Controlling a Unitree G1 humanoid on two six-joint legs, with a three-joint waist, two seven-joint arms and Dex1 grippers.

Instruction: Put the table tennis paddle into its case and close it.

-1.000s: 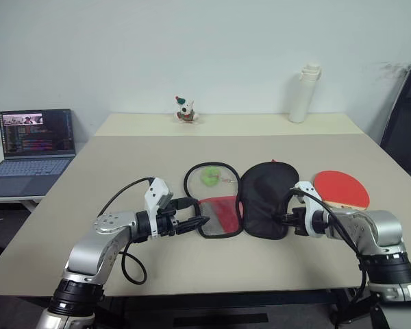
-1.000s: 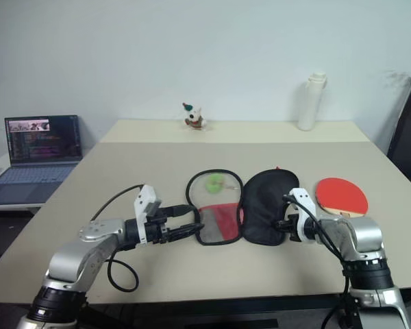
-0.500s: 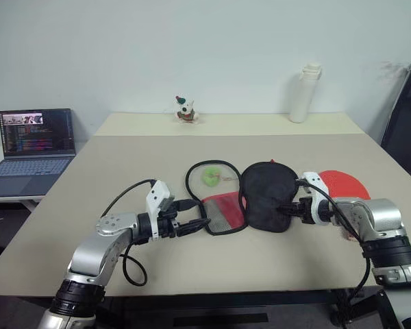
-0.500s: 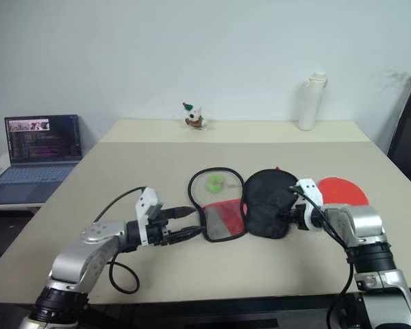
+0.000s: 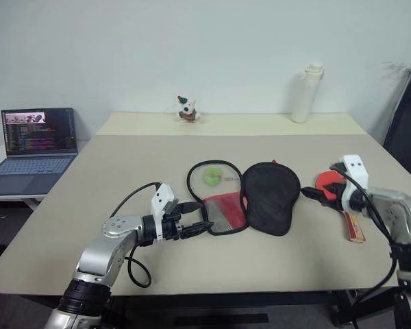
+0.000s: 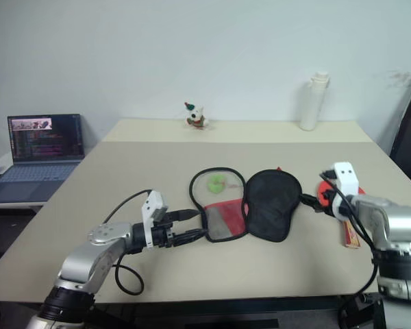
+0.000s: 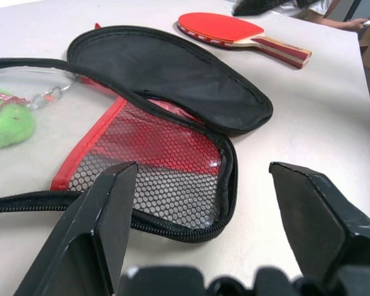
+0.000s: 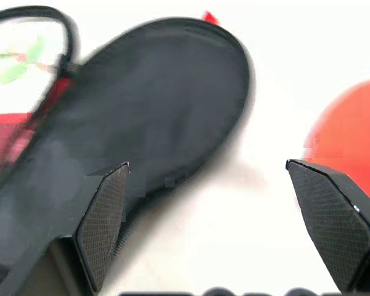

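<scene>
The case [image 5: 222, 205] lies unzipped and spread flat mid-table: a red and mesh half on the left, a black half [image 5: 268, 195] on the right, a green tag [image 5: 210, 177] on the clear part. The table tennis paddle [image 7: 219, 28] lies right of the case, red face up, its striped handle [image 5: 355, 226] pointing toward me. My right gripper [image 5: 312, 195] hovers open between the black half and the paddle, holding nothing. My left gripper [image 5: 196, 228] is open at the mesh half's near edge, which lies between its fingers [image 7: 105, 209] in the left wrist view.
A laptop [image 5: 34, 140] sits open on a side table at the far left. A white bottle [image 5: 307, 94] and a small toy figure [image 5: 185, 110] stand along the table's far edge. A black chair [image 5: 407, 130] is beside the right edge.
My right gripper let go of the black half of the case, opened wide and swung right toward the paddle. The black half now lies flat. The left gripper stayed put.
</scene>
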